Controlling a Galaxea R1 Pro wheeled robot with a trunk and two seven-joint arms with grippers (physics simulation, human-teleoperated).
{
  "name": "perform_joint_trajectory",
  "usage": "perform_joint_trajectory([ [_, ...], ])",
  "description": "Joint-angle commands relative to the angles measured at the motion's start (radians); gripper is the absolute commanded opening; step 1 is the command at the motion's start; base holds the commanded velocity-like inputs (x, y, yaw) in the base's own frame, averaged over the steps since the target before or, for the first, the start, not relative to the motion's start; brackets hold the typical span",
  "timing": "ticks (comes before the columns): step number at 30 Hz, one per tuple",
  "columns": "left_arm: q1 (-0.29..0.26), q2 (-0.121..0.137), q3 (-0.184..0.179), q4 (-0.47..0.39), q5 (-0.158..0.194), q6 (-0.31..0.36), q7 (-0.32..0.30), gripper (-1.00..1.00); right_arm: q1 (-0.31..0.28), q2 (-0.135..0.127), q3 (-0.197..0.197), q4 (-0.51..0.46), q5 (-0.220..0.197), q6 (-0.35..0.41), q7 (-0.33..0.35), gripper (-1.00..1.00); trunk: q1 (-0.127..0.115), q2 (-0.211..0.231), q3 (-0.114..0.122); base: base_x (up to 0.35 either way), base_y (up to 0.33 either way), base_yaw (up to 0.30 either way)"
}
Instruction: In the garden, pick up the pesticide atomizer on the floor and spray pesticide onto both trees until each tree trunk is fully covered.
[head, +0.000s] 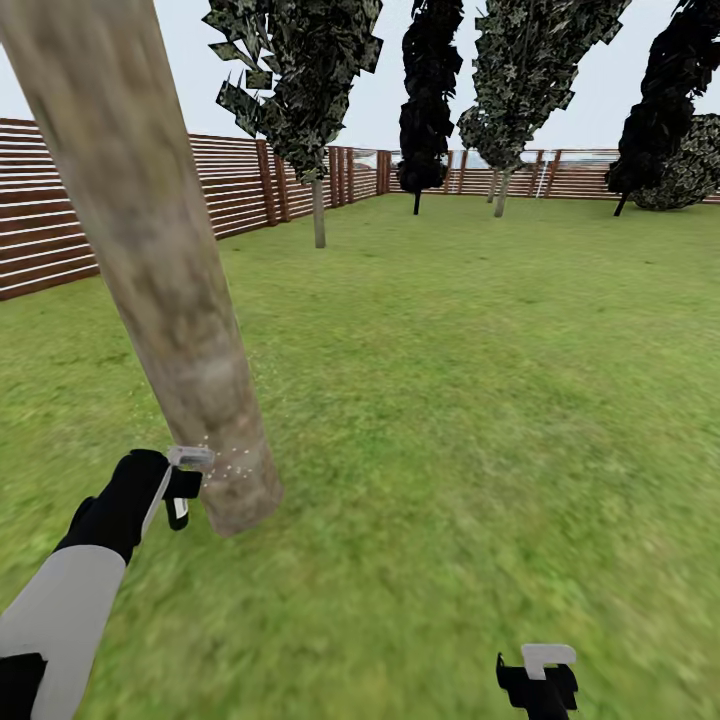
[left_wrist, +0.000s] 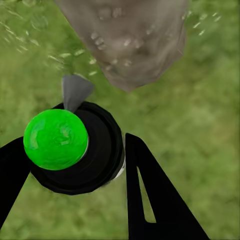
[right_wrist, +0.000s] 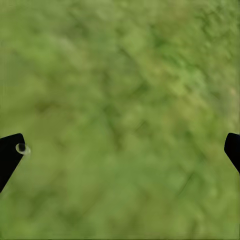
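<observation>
Open lawn (head: 450, 400) ran clear to my right and far ahead; the fence (head: 230, 185) closed the left side and the far end. Thick pale trunk (head: 150, 270) stood near-left, leaning, its base just beside my left pincer (head: 185, 487). A thinner tree (head: 318, 205) stood far-left by the fence, more dark trees along the far fence.

Ground was flat grass all round, blurred in the right wrist view.

Left pincer gripped the atomizer (left_wrist: 75, 145): black round body with a green cap (left_wrist: 55, 139), held between both fingers (left_wrist: 150, 195), grey nozzle (left_wrist: 75, 92) aimed at the trunk base (left_wrist: 130, 40). Fine white specks hung between nozzle and bark and dotted the lower trunk (head: 225, 465). Nozzle was near the trunk, not touching.

Right pincer (head: 540, 680) sat low at near-right over bare grass (right_wrist: 120, 115), fingers spread wide with only the tips (right_wrist: 10, 155) at the frame edges, holding nothing.
</observation>
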Motion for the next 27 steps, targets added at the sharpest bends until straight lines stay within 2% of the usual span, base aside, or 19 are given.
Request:
perform_joint_trajectory([
  [1, -0.001, 0.000, 0.003, -0.001, -0.012, 0.003, -0.010, -1.00, -0.001, 0.001, -0.007, 0.000, 0.011, -0.002, -0.004, 1.00, 0.000, 0.000, -0.001, 0.055, 0.020, 0.000],
  [4, -0.002, 0.004, 0.005, -0.003, -0.012, 0.004, -0.010, -1.00, -0.001, 0.001, -0.007, 0.000, 0.011, -0.002, -0.004, 1.00, 0.000, 0.000, -0.001, 0.015, -0.071, 0.000],
  [16, -0.005, 0.004, 0.006, -0.003, -0.013, 0.004, -0.010, -1.00, -0.001, 0.001, -0.006, 0.001, 0.011, -0.002, -0.004, 1.00, 0.000, 0.000, -0.001, -0.049, -0.264, 0.002],
  [21, -0.007, 0.002, 0.011, -0.003, -0.013, 0.003, -0.009, -1.00, -0.001, 0.001, -0.005, 0.002, 0.011, -0.002, -0.004, 1.00, 0.000, 0.000, -0.001, -0.035, -0.269, 0.216],
  [27, -0.007, -0.002, 0.014, -0.002, -0.012, 0.003, -0.007, -1.00, -0.001, 0.001, -0.005, 0.001, 0.011, -0.002, -0.004, 1.00, 0.000, 0.000, -0.001, 0.201, -0.205, 0.227],
])
